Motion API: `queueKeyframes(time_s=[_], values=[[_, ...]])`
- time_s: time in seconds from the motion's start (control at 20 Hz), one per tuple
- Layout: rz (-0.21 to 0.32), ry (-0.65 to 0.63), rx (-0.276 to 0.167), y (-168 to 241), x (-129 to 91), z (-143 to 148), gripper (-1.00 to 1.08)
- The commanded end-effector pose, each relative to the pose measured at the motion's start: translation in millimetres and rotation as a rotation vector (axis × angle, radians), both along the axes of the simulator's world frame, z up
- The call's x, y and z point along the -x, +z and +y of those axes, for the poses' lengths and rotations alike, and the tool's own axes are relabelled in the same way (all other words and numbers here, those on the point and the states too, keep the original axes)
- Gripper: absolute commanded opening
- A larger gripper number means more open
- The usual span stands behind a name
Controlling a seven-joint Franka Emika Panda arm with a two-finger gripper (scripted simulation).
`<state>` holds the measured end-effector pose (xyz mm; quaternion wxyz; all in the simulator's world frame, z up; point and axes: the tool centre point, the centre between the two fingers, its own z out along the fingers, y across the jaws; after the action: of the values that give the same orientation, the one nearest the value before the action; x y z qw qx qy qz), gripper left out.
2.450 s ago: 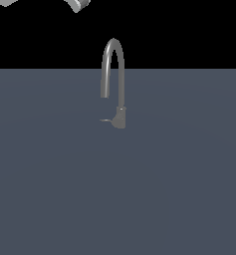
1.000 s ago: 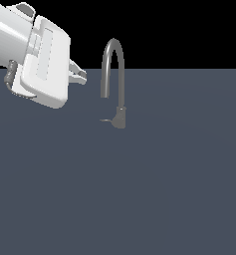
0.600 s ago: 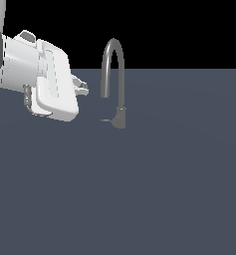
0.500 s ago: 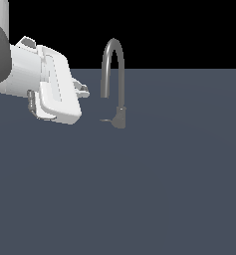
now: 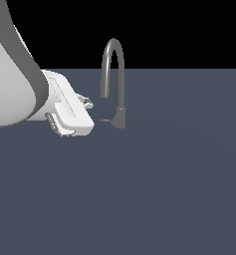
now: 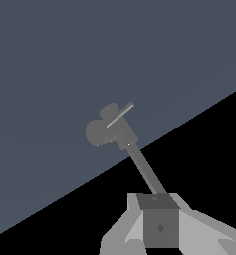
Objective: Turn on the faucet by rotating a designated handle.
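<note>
- Nearest the exterior camera, the bare grey tabletop (image 5: 154, 189) is filling the lower frame.
- The white arm (image 5: 12, 84) is looming large at the exterior view's left, its hand reaching toward the tap.
- The pincer (image 5: 88, 103) is showing only as small tips past the white hand body, apart from the tap and on its exterior-view left. In the wrist view, pale finger shapes (image 6: 199, 234) are lying at the frame edge with a dark block between them; cannot tell whether the pincer is released or clenched. Nothing appears to be grasped.
- Beyond it, the faucet (image 5: 114, 79) is standing on the tabletop well short of its far edge, arched spout upright, short base (image 5: 120, 117) below.
- The handle (image 5: 106, 120) is sticking out low from the base toward the exterior view's left, pointing at the pincer's side. In the wrist view it is reading as a thin pale bar (image 6: 120, 114) across the base.
- Judged step: approaching, no contact with the handle yet.
- To do it well, I'd judge:
  - dropping lower, since the lever is sitting just above the tabletop, below the fingertips;
  - meeting the lever near its free end, for leverage;
  - pushing sideways around the base's upright axis, not down;
  - keeping clear of the spout, which is arching over the same side.
- Risk: the lever is thin, so a fingertip may be slipping over it.
</note>
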<state>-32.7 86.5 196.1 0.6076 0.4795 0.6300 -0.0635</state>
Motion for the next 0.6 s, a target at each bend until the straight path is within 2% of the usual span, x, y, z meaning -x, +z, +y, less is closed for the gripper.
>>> queueKeyframes(time_s=[0.0, 0.55], values=[[0.002, 0.041, 0.041, -10, -4, -1, -1.00], [0.015, 0.213, 0.224, -51, -24, -9, -1.00]])
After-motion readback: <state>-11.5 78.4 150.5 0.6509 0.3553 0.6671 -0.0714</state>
